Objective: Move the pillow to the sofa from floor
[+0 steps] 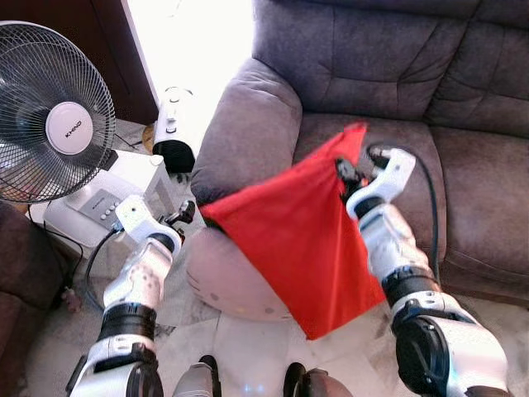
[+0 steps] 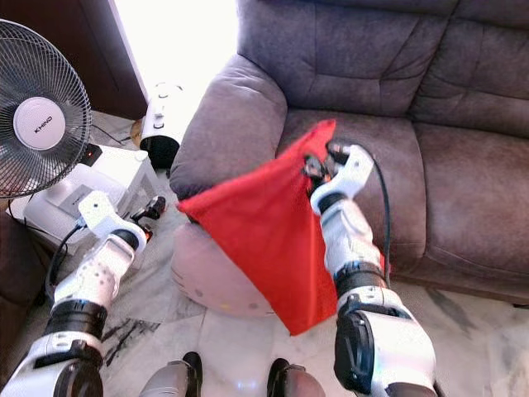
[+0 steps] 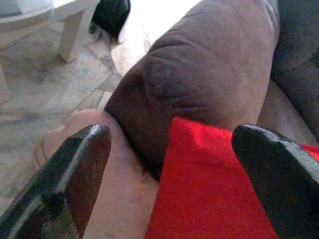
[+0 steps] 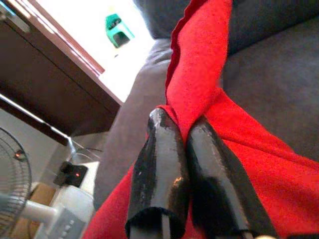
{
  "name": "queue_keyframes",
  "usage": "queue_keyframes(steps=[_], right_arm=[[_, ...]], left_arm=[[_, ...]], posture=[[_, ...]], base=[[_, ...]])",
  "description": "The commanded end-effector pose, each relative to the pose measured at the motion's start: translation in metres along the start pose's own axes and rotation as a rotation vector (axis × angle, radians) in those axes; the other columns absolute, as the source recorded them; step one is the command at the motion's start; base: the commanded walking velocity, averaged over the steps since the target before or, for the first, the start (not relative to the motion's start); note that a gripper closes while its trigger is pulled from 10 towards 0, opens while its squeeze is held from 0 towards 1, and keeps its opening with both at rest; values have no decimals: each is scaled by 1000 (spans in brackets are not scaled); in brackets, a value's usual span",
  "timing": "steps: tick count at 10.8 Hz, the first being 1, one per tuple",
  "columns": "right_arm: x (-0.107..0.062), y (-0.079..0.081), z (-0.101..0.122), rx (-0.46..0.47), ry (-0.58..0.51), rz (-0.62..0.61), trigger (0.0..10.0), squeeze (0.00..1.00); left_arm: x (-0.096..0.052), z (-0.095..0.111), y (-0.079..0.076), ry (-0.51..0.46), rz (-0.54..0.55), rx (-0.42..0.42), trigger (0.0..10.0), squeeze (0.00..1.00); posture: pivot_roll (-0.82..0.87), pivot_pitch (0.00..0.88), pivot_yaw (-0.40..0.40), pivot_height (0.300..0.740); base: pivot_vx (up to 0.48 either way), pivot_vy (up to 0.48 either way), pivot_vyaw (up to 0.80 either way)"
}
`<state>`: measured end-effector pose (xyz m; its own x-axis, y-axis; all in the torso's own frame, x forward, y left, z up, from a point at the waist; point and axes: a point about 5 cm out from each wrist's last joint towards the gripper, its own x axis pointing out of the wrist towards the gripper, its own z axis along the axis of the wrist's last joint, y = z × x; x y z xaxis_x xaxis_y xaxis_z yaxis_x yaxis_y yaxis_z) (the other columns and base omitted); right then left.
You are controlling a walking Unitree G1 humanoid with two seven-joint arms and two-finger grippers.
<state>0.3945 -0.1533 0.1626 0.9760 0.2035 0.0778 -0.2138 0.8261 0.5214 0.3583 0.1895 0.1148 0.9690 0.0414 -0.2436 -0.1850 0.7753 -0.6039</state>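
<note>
A red cloth (image 1: pixel 302 240) hangs in the air in front of the grey sofa (image 1: pixel 380 74), its top corner over the seat's front edge and its lower point above the floor. My right gripper (image 1: pixel 345 175) is shut on that top corner; in the right wrist view the two black fingers (image 4: pixel 164 164) pinch a fold of the red fabric (image 4: pixel 199 74). My left gripper (image 1: pixel 183 213) stands open beside the cloth's left corner, below the sofa armrest (image 1: pixel 248 124). In the left wrist view its fingertips (image 3: pixel 84 159) straddle the red edge (image 3: pixel 209 189) without touching it.
A pale pink round cushion (image 1: pixel 223 281) lies on the floor against the armrest, partly behind the cloth. To the left stand a fan (image 1: pixel 50 107), a white unit (image 1: pixel 107 198) with cables, and a white appliance (image 1: pixel 173 124). The sofa seat (image 1: pixel 479 190) is bare.
</note>
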Motion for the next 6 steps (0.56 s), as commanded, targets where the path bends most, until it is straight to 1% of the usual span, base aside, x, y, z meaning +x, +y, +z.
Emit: queue_keyframes(steps=[1, 2, 4, 5, 6], right_arm=[[12, 29, 44, -35, -159, 128, 10000, 0], [12, 32, 47, -33, -164, 140, 10000, 0], [12, 35, 53, 0, -166, 152, 10000, 0], [11, 43, 59, 0, -161, 194, 10000, 0], [11, 46, 59, -4, -147, 210, 10000, 0]], left_arm=[[1, -3, 4, 17, 23, -30, 10000, 0], [4, -2, -2, 16, 20, -77, 10000, 0], [9, 4, -8, -1, 24, -174, 10000, 0], [15, 15, -21, -43, -20, -228, 10000, 0], [18, 18, -26, -43, -37, -252, 10000, 0]], posture=[[130, 128, -54, 740], [127, 133, -56, 740], [121, 138, -57, 740], [109, 145, -62, 740], [103, 150, -62, 740]], base=[[0, 0, 0], [0, 0, 0], [0, 0, 0], [0, 0, 0], [0, 0, 0]])
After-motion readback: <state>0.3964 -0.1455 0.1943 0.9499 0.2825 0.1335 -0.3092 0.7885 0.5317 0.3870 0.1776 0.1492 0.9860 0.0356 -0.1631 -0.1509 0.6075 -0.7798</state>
